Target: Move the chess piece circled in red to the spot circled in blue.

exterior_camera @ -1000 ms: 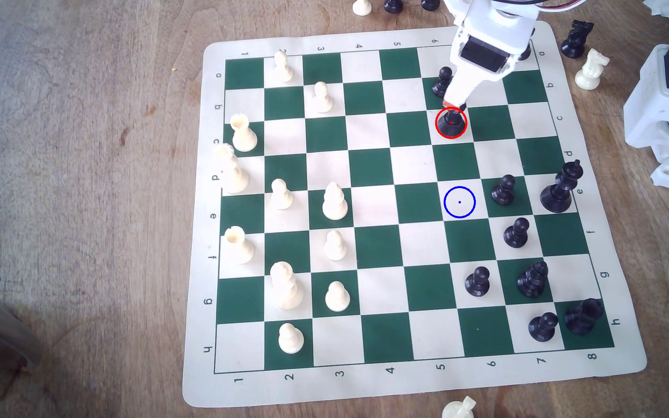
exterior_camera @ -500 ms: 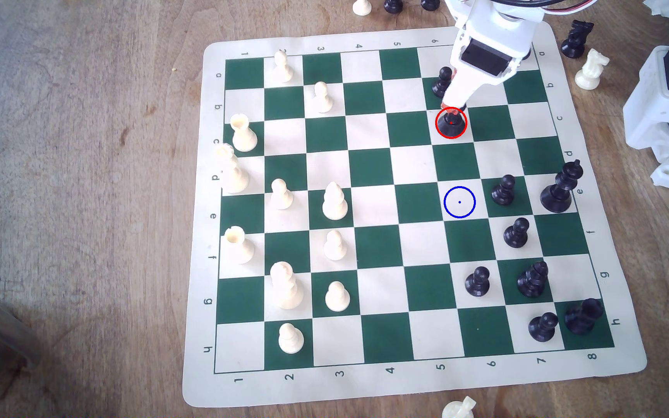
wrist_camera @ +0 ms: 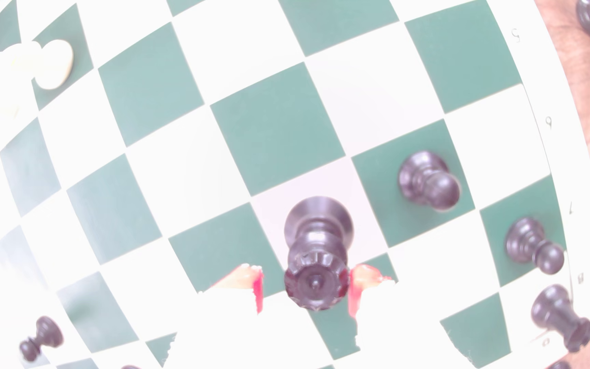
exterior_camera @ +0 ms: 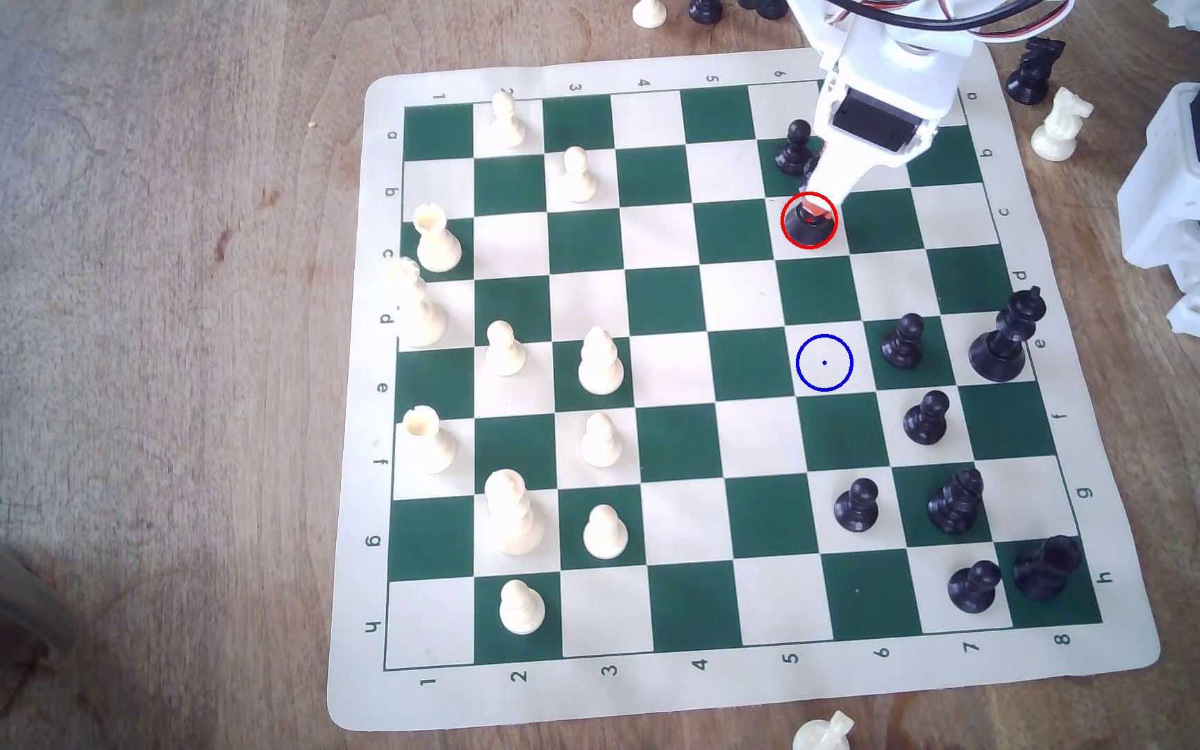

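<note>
The chess piece circled in red point(exterior_camera: 803, 232) is a tall black piece with a notched crown, standing upright on a cream square inside the red ring. My gripper point(exterior_camera: 815, 214) hangs right over it, covering its top in the exterior view. In the wrist view the piece point(wrist_camera: 316, 244) stands between my red-padded fingertips point(wrist_camera: 255, 287), with the gripper point(wrist_camera: 306, 289) open around the crown. One pad sits close against the crown and a small gap shows at the other. The spot circled in blue point(exterior_camera: 824, 363) is a bare cream square two rows nearer the camera.
A black pawn point(exterior_camera: 794, 148) stands right beside my arm. More black pawns point(exterior_camera: 904, 341) and a black king point(exterior_camera: 1006, 335) stand to the exterior view's right of the blue ring. White pieces point(exterior_camera: 601, 360) fill the board's left half. Spare pieces point(exterior_camera: 1059, 124) lie off the board.
My gripper has slid slightly toward the camera, so its red tips now sit inside the red ring over the piece. The piece has not moved.
</note>
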`<move>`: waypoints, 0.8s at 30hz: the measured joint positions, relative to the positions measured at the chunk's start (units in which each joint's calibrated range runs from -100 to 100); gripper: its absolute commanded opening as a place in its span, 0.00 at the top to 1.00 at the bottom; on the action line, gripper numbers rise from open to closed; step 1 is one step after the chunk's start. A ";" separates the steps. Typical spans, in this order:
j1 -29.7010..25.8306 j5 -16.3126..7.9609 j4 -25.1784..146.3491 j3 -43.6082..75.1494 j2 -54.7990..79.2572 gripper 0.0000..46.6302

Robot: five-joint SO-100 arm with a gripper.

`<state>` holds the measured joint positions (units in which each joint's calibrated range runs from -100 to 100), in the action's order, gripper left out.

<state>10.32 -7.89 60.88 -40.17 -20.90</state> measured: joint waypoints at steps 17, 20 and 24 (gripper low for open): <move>-0.29 -0.20 -1.59 0.00 0.75 1.00; -0.29 0.20 -1.59 0.00 0.75 1.00; -0.29 0.83 2.23 2.53 0.75 1.00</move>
<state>10.03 -7.06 63.11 -37.64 -20.15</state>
